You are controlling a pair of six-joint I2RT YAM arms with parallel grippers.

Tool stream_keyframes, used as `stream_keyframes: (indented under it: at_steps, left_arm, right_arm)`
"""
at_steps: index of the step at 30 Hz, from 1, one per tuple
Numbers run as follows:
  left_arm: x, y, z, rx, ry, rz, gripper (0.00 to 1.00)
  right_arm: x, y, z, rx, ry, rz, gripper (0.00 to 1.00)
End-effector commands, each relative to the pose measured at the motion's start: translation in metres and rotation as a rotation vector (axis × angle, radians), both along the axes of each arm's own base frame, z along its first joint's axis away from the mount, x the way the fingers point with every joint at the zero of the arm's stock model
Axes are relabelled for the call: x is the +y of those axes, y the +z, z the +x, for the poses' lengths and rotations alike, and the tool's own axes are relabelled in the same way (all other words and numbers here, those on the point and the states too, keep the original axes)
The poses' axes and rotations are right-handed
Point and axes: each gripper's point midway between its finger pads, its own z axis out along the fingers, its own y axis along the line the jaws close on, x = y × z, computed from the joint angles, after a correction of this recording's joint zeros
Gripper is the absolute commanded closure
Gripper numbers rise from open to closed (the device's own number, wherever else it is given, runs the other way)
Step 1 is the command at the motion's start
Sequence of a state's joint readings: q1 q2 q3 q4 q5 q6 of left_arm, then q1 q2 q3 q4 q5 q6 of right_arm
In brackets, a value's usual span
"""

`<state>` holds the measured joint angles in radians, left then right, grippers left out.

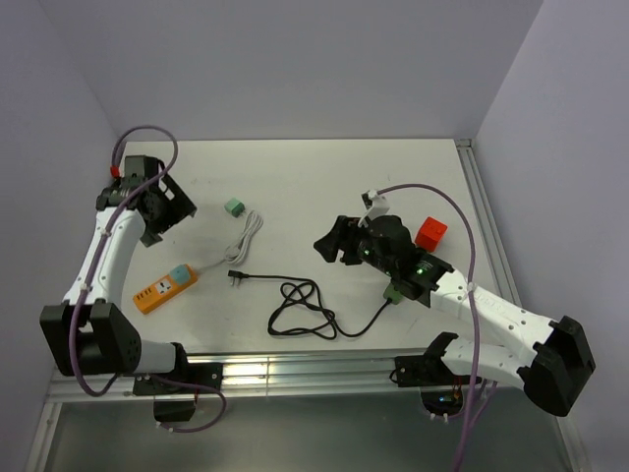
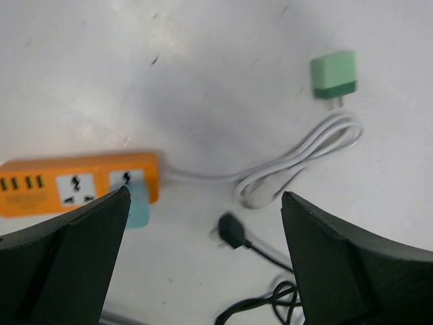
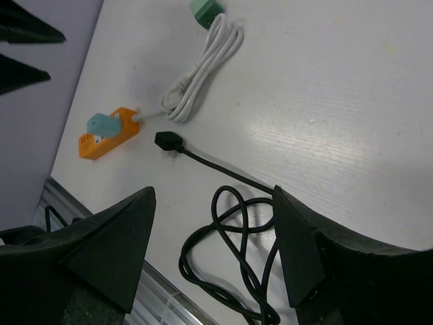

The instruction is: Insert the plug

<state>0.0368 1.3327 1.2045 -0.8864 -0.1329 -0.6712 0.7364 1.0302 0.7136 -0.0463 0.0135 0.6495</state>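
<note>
Power strip (image 2: 74, 184) blurred; black cable (image 2: 265, 252) cropped.

Open tabletop (image 1: 314, 177) lies behind the green adapter (image 1: 234, 206). Access to the orange power strip (image 1: 165, 287) is hemmed on its right — white cable (image 1: 246, 236) attached, black plug (image 1: 236, 276) near, black cord loops (image 1: 303, 310) beyond.

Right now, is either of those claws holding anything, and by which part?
Nothing is held. The left gripper and the right gripper both stand open and empty.
</note>
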Motion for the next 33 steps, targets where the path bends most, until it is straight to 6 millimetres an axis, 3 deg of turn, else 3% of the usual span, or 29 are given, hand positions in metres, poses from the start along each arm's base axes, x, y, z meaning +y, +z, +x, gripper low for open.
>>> stream_keyframes:
  at_steps: [1,2,3,4,5,6,7,8,10,11,13,22,27,33]
  left_arm:
    - [-0.011,0.019,0.039,-0.051,0.008,0.013,0.01]
    - [-0.023,0.012,0.051,-0.031,-0.010,0.013,0.01]
    - [-0.023,0.012,0.056,-0.024,0.047,0.026,0.01]
    - [-0.026,0.028,0.071,-0.061,0.076,0.026,0.01]
    - [-0.038,0.014,0.081,-0.017,0.086,0.017,0.00]
    - [-0.043,0.024,0.091,-0.027,0.092,0.013,0.00]
    - [-0.049,0.022,0.096,-0.009,0.102,0.008,0.00]
    - [-0.058,0.003,0.104,0.045,0.124,0.000,0.01]
    - [-0.067,0.006,0.116,0.051,0.144,-0.008,0.01]
    - [-0.071,-0.008,0.122,0.074,0.174,-0.022,0.00]
    - [-0.081,-0.017,0.134,0.059,0.181,-0.075,0.01]
    - [-0.111,-0.091,0.168,0.140,0.215,-0.219,0.02]
    - [-0.118,-0.107,0.181,0.128,0.207,-0.224,0.03]
    - [-0.116,-0.128,0.181,0.175,0.244,-0.211,0.07]
  right_arm:
    - [0.003,0.013,0.005,-0.005,-0.001,0.007,0.23]
    - [0.002,0.014,0.005,-0.004,-0.005,0.004,0.23]
    - [-0.002,0.013,0.006,-0.005,-0.022,-0.009,0.23]
    - [-0.005,0.013,0.004,-0.003,-0.026,-0.016,0.23]
    - [-0.008,0.011,0.004,-0.002,-0.034,-0.024,0.23]
    - [-0.012,0.012,0.003,-0.007,-0.047,-0.030,0.23]
    - [-0.015,0.011,0.002,-0.006,-0.053,-0.033,0.23]
    - [-0.017,0.011,0.001,-0.006,-0.060,-0.035,0.23]
    - [-0.023,0.011,-0.001,-0.009,-0.079,-0.039,0.23]
    - [-0.024,0.012,-0.002,-0.009,-0.083,-0.036,0.23]
    - [-0.029,0.010,-0.004,-0.006,-0.096,-0.037,0.23]
    - [-0.045,0.009,-0.011,-0.020,-0.130,-0.055,0.24]
    - [-0.047,0.004,-0.011,-0.019,-0.133,-0.067,0.24]
    - [-0.047,0.001,-0.010,-0.016,-0.134,-0.078,0.24]
